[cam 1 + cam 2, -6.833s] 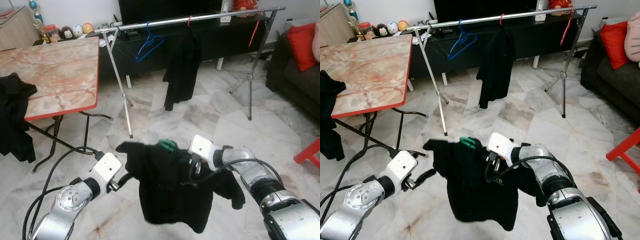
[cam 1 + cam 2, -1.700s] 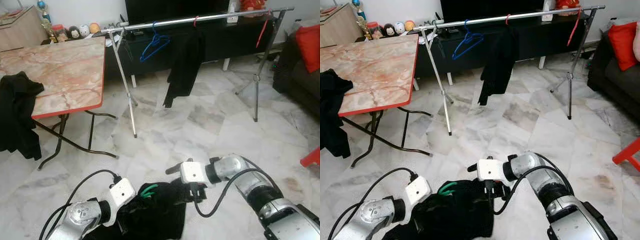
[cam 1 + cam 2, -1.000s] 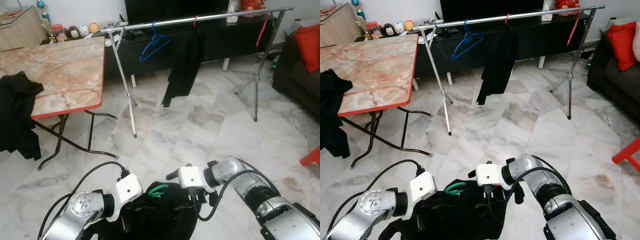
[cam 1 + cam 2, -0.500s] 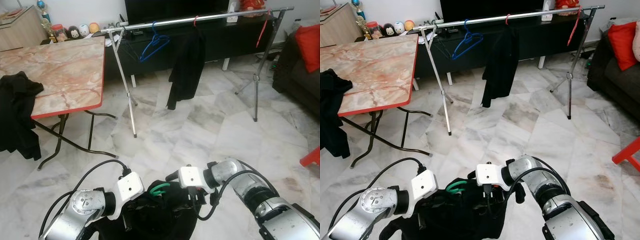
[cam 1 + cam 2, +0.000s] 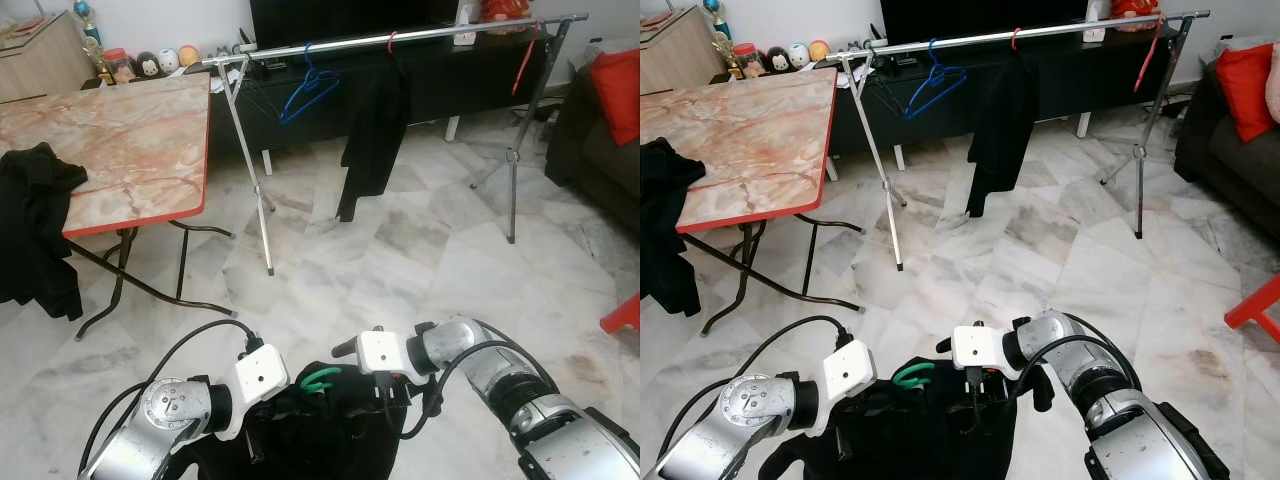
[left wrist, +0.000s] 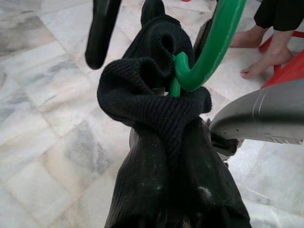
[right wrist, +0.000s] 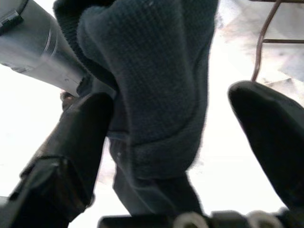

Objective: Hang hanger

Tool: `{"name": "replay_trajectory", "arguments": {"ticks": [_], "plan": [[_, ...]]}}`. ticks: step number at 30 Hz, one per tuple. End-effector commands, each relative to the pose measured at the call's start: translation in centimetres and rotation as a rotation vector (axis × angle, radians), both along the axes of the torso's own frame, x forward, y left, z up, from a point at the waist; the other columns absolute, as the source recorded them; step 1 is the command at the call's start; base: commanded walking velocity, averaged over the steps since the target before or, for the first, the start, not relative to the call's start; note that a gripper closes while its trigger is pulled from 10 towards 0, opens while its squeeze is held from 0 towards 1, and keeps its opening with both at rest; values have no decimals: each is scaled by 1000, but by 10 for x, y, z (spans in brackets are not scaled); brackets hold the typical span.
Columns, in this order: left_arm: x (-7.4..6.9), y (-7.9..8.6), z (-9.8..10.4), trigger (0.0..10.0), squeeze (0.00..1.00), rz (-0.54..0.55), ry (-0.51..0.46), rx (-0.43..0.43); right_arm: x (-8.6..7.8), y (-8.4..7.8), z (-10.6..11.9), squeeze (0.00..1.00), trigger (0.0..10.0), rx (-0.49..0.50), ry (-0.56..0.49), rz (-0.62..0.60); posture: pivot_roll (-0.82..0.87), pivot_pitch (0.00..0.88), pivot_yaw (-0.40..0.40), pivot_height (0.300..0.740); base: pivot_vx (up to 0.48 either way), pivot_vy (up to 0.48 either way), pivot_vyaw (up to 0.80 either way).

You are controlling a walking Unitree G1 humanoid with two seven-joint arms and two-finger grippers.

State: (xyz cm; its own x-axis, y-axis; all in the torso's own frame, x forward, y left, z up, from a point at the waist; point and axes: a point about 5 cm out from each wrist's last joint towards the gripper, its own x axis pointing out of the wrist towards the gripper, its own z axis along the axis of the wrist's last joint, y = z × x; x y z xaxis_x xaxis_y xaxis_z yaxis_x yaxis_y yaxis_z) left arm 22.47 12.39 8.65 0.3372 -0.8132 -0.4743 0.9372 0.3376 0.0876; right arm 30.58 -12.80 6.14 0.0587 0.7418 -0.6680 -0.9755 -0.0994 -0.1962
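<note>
A green hanger (image 5: pixel 320 379) carries a bunched black garment (image 5: pixel 325 435), held in front of me well above the floor. My left gripper (image 6: pixel 152 33) has the garment wedged between its fingers. From the other side, my right gripper (image 7: pixel 171 95) stands open, its fingers (image 7: pixel 71 156) wide apart around a fold of the garment (image 7: pixel 152 71). The steel clothes rail (image 5: pixel 400 37) stands across the room. It holds a blue hanger (image 5: pixel 305 90), a black garment (image 5: pixel 372 130) and a red hanger (image 5: pixel 523 55).
A marble-topped folding table (image 5: pixel 110 150) stands at my left with black clothing (image 5: pixel 35 230) draped over its edge. A dark sofa with a red cushion (image 5: pixel 615 85) and a red stool (image 5: pixel 622 315) are at my right. A person's bare feet (image 6: pixel 256 57) stand nearby.
Both arms have moved a short way with the garment at about the same height. Over the last half second they hardly move. The black garment on the rail sways a little.
</note>
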Motion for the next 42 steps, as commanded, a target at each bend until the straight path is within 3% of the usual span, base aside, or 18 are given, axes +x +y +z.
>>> {"name": "replay_trajectory", "arguments": {"ticks": [1, 13, 14, 22, 29, 30, 31, 32, 34, 35, 36, 37, 38, 42], "plan": [[2, -4, 11, 0, 0, -29, -32, -26, 8, 4, 17, 0, 10000, 20, -41, 57, -70, 0, 79, 740, 0, 0, 0], [2, -4, 11, 0, 0, -36, -30, -22, 9, 3, 21, 0, 10000, 12, -35, 89, -70, 0, 79, 740, 0, 0, 0], [1, -5, 11, 0, 0, -37, -27, -23, 8, 4, 21, 0, 0, -3, -13, 115, -69, 0, 77, 740, 0, 0, 0], [0, -6, 11, 0, 0, -42, -20, -28, 1, 8, 13, 0, 0, -45, 69, 190, -67, 0, 76, 740, 0, 0, 0], [-1, -6, 10, 0, 0, -42, -18, -29, 1, 9, 12, 0, 0, -47, 61, 189, -65, 0, 74, 740, 0, 0, 0], [-1, -7, 10, 0, 0, -41, -19, -29, 2, 10, 12, 0, 2902, -53, 38, 182, -66, 0, 73, 740, 0, 0, 0], [-1, -7, 10, 0, 0, -41, -19, -29, 2, 10, 12, 0, 2902, -53, 38, 182, -66, 0, 73, 740, 0, 0, 0], [-1, -7, 11, 0, 0, -41, -19, -30, 2, 10, 12, 0, 10000, -57, 30, 177, -65, 0, 73, 740, 0, 0, 0], [-1, -7, 10, 0, 0, -41, -18, -31, 2, 9, 11, 0, 10000, -65, 31, 175, -65, 0, 73, 740, 0, 0, 0], [-1, -8, 10, 0, 0, -43, -16, -32, 1, 8, 10, 0, 5294, -71, 44, 173, -66, 0, 72, 740, 0, 0, 0], [-1, -8, 10, 0, 0, -43, -16, -32, 1, 8, 9, 0, 3137, -72, 51, 173, -66, 0, 72, 740, 0, 0, 0], [-1, -8, 10, 0, 0, -43, -16, -32, 1, 8, 9, 0, 3137, -72, 51, 173, -66, 0, 72, 740, 0, 0, 0], [-1, -8, 10, 0, 0, -42, -16, -32, 0, 8, 9, 0, 0, -74, 61, 174, -64, 0, 70, 740, 0, 0, 0], [-1, -7, 10, 0, 0, -40, -16, -31, 0, 8, 8, 0, 0, -73, 64, 172, -63, 0, 70, 740, 0, 0, 0]]}}
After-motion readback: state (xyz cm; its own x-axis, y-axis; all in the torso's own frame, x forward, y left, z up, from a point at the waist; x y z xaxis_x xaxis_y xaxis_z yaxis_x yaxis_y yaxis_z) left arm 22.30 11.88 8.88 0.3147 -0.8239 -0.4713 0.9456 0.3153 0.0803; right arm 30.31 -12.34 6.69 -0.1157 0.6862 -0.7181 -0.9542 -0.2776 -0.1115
